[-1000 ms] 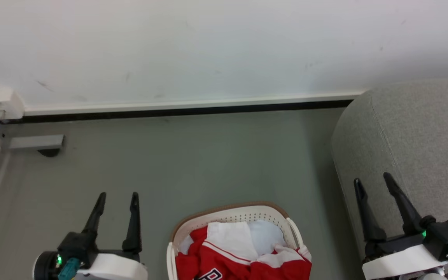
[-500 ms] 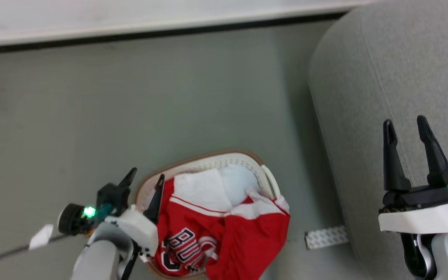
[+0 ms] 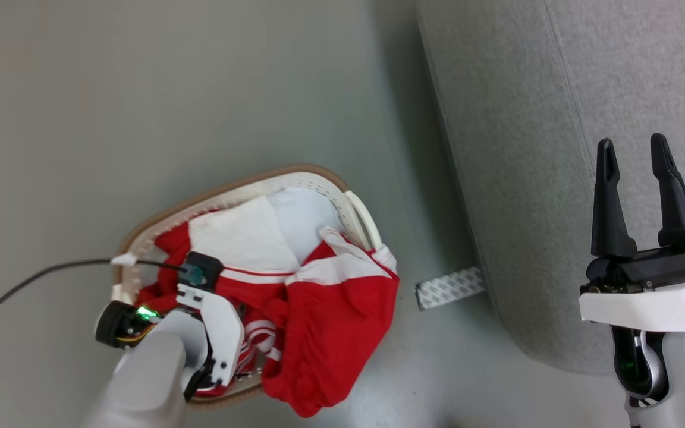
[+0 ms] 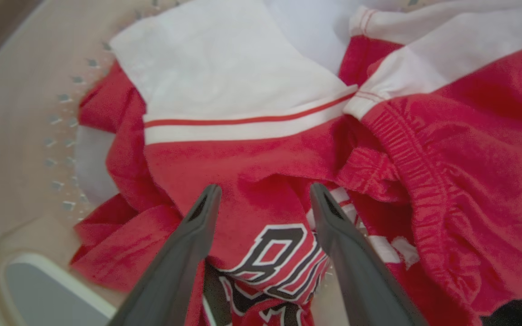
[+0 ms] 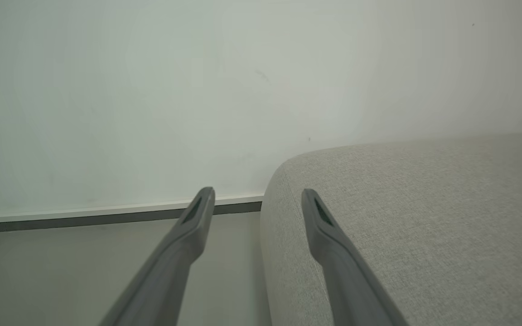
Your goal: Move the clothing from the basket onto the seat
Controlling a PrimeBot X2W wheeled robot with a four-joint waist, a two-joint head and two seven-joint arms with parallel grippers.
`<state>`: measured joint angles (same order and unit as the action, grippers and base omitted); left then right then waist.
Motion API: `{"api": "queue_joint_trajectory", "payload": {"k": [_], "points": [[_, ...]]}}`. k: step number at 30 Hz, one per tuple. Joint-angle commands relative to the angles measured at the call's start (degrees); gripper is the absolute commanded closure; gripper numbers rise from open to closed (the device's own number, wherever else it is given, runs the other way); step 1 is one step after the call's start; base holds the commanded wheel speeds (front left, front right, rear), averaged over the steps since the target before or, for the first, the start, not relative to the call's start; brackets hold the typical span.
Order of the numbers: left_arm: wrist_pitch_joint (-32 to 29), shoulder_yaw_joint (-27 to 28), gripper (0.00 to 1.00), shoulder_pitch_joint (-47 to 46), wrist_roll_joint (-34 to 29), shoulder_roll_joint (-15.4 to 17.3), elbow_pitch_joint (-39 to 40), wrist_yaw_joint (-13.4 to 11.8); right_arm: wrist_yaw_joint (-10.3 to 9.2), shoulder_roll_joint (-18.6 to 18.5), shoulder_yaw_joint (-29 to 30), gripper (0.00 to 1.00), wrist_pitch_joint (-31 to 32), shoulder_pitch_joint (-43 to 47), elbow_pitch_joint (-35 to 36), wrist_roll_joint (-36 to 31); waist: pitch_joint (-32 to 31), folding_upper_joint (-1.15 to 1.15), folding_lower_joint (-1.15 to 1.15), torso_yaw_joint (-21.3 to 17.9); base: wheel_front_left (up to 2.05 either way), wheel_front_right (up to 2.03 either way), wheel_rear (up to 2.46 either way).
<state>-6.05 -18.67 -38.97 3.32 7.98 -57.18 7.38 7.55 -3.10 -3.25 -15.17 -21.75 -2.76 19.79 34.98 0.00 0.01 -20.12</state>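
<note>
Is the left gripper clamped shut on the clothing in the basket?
No, the left gripper stands wide open over the red clothing, with fabric showing between its fingers and nothing pinched.

Bright, soft, even light fills my views. The sofa throws a faint shadow onto the floor beside it. Up close, the red clothes look slightly soft, while the basket and my left fingers blur toward the edges. The wall looks washed-out pale
</note>
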Motion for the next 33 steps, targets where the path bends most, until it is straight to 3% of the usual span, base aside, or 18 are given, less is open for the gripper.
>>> {"api": "queue_joint_trajectory", "payload": {"k": [1, 6, 18, 19, 20, 21, 22, 23, 27, 33], "points": [[-1.8, -1.4, 0.0, -1.2, 1.0, 1.1, -1.4, 0.1, -0.12, 0.2, 0.1, 0.0, 0.0, -0.8, 0.2, 0.6, 3.3, 0.0, -0.01, -3.1, 0.0, 0.0, 0.0], [-6.9, -6.7, 0.0, -4.2, 4.0, 3.7, -5.8, 0.0, -0.12, 0.3, -0.8, 0.0, 0.0, -1.4, 0.2, 3.6, 6.3, 0.0, -0.01, -5.5, 0.0, 0.0, 0.0], [-10.7, -18.6, 0.0, -7.6, 4.4, 7.9, -11.5, 0.0, -0.12, 0.3, -3.5, 0.0, 0.0, -3.0, -0.3, 7.2, 10.3, 0.0, -0.01, -9.0, 0.0, 0.0, 0.0], [-10.5, -19.3, 0.08, -7.8, 4.4, 8.2, -11.7, 0.0, -0.12, 0.3, -3.6, 0.0, 0.0, -3.0, -0.4, 7.3, 10.5, 0.0, -0.01, -9.1, 0.0, 0.0, 0.0], [-10.3, -20.0, 0.29, -7.9, 4.8, 8.2, -11.9, 0.0, -0.12, 0.3, -3.6, 0.0, 0.0, -3.1, -0.4, 7.3, 10.7, 0.0, -0.01, -9.1, 0.0, 0.0, 0.0], [-10.2, -20.6, 0.57, -8.1, 5.1, 8.2, -12.1, 0.1, -0.12, 0.3, -3.6, 0.0, 0.0, -3.0, -0.4, 7.3, 10.8, 0.0, -0.01, -9.0, 0.0, 0.0, 0.0], [-10.1, -21.3, 0.94, -8.3, 5.3, 8.2, -12.1, 0.1, -0.12, 0.3, -3.5, 0.0, 0.0, -3.0, -0.5, 7.3, 10.9, 0.0, -0.01, -9.0, 0.0, 0.0, 0.0], [-9.8, -21.9, 1.0, -8.5, 5.8, 8.2, -12.2, 0.1, -0.12, 0.3, -3.4, 0.0, 0.0, -3.1, -0.5, 7.1, 11.0, 0.0, -0.01, -8.8, 0.0, 0.0, 0.0], [-8.2, -24.1, 1.0, -9.2, 7.6, 7.3, -11.6, 0.1, -0.12, 0.2, -2.4, 0.0, 0.0, -3.4, -0.9, 5.9, 9.9, 0.0, -0.01, -7.2, 0.0, 0.0, 0.0], [-2.9, -27.2, 1.0, -7.8, 11.9, 3.1, -9.0, 0.1, -0.12, 0.2, -0.9, 0.0, 0.0, -3.0, -1.4, 3.0, 3.6, 0.0, -0.01, -2.7, 0.0, 0.0, 0.0]]}}
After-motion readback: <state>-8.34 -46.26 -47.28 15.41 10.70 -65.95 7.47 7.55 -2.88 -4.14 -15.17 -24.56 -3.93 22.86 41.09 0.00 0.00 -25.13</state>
